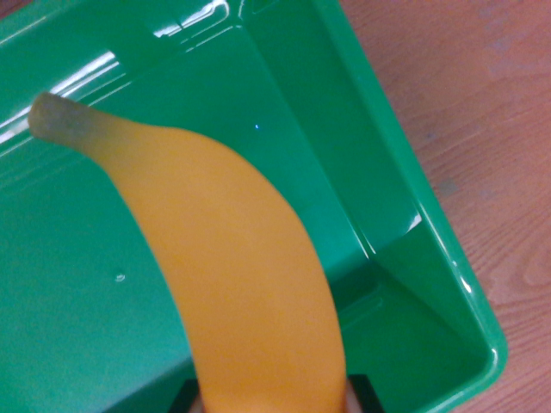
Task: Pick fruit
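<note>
Banana [241,284] between the jaws

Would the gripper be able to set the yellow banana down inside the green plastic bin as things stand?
Probably yes: the yellow banana hangs over the green plastic bin, whose visible floor is bare, with nothing between them.

yellow banana [245,284] with greyish stem end up-left, curving diagonally over the green bin [405,206]
</note>
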